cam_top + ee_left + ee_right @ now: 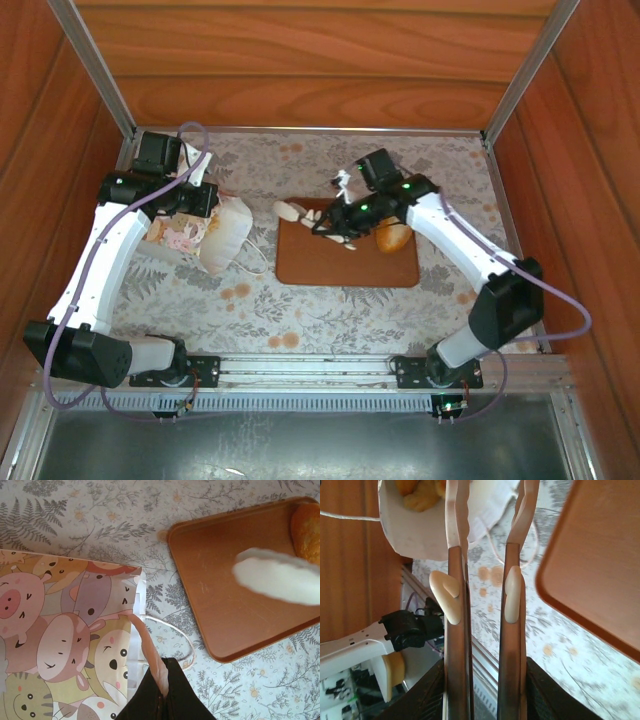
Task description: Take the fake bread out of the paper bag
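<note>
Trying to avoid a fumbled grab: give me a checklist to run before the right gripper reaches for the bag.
1. Right gripper open, nothing between its fingers: ok.
2. Paper bag mouth turned toward the right gripper: ok.
3. Fake bread inside the bag mouth: ok, golden pieces show there.
4. Left gripper pinching the bag's rim: ok, it looks shut on the edge.
5. Tray has bare room for the next piece: ok; one roll lies at its far right corner.
6. Number of pieces left in the bag: cannot tell.
</note>
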Controlling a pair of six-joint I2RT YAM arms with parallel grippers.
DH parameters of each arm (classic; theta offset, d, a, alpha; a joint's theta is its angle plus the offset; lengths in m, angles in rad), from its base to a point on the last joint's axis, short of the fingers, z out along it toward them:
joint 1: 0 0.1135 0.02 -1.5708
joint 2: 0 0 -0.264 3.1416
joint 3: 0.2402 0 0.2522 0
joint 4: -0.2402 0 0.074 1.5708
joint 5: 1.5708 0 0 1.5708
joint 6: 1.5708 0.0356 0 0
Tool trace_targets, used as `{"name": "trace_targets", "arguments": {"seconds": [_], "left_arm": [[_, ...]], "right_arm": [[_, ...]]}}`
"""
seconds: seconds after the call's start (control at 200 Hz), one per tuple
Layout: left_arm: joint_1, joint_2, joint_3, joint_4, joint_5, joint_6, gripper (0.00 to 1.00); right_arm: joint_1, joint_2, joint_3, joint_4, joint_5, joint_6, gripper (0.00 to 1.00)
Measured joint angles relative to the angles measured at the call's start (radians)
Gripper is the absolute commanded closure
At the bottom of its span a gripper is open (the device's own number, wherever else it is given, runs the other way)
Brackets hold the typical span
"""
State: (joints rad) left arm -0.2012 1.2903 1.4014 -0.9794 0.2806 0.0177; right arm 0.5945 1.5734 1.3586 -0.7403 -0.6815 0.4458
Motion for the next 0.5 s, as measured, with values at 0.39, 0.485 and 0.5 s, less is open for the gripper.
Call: {"name": "trace_targets", "arguments": {"seconds": [0.39, 0.485, 0.5], "left_arm": [[0.0, -0.008, 0.0, 0.0, -0.034, 0.0, 1.0], [0.0, -0.009, 0.003, 0.0, -0.036, 0.0, 1.0], [0.0, -0.009, 0.004, 0.0, -0.036, 0.0, 1.0]], "right_arm": [[0.154, 0.275, 0.032, 0.269, -0.064, 0.157, 0.59], [0.174, 0.33, 0.032, 0.364, -0.069, 0.23, 0.6], [0.175, 0.337, 0.032, 0.381, -0.069, 0.241, 0.59]]}}
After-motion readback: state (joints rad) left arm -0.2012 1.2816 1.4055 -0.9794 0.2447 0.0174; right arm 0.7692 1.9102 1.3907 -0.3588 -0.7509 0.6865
